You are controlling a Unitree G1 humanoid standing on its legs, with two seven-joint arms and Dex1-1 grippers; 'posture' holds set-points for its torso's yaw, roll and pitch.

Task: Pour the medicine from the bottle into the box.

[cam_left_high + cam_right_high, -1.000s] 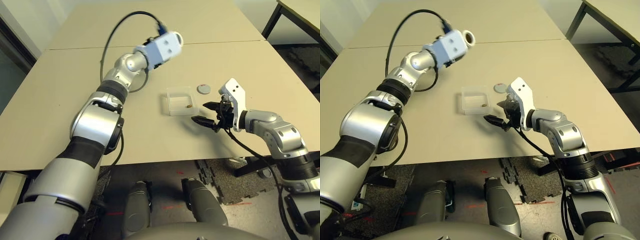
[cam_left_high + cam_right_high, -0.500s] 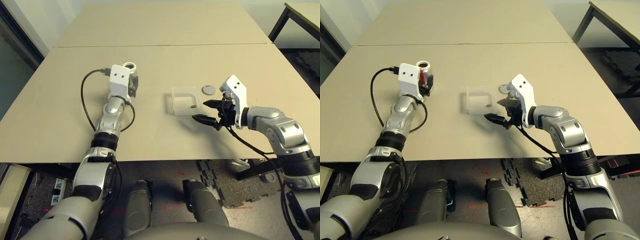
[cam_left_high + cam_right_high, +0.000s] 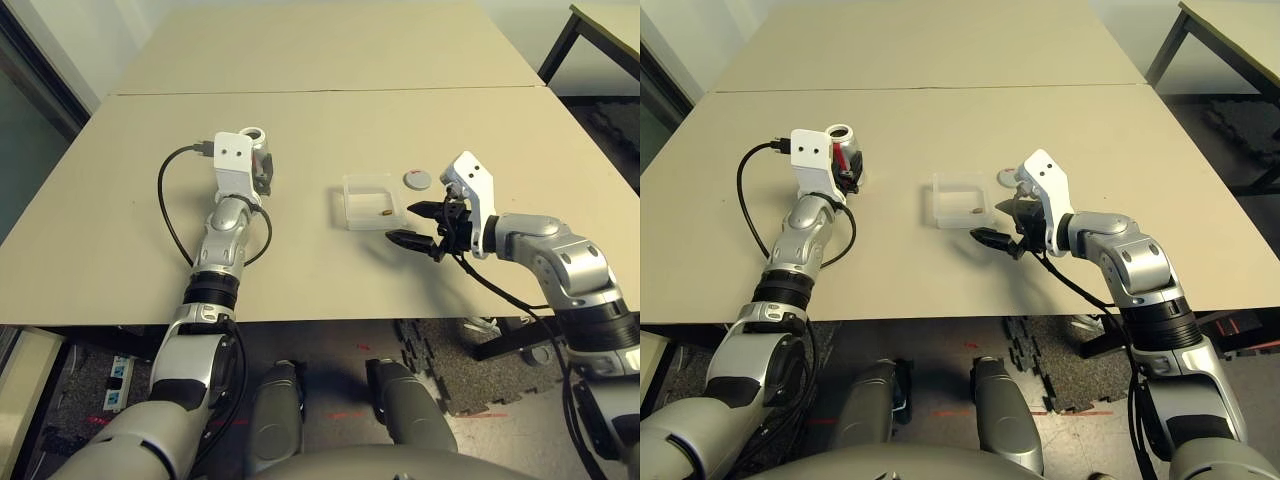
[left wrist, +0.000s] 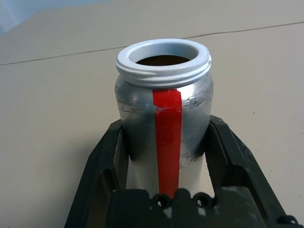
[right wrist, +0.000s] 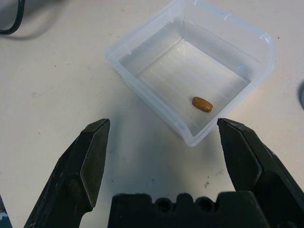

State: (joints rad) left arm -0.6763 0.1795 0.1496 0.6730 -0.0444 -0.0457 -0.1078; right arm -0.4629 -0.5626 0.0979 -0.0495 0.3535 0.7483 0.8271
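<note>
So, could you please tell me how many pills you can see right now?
1. The pill lies on the floor of the clear box, near one corner. More may be hidden inside the open bottle held by the left claw; its interior looks dark.

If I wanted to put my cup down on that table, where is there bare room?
The far half beyond the seam is bare, and so is the stretch between the bottle in the left gripper and the box. It is crowded around the box: the loose cap and the open right gripper sit close by.
</note>
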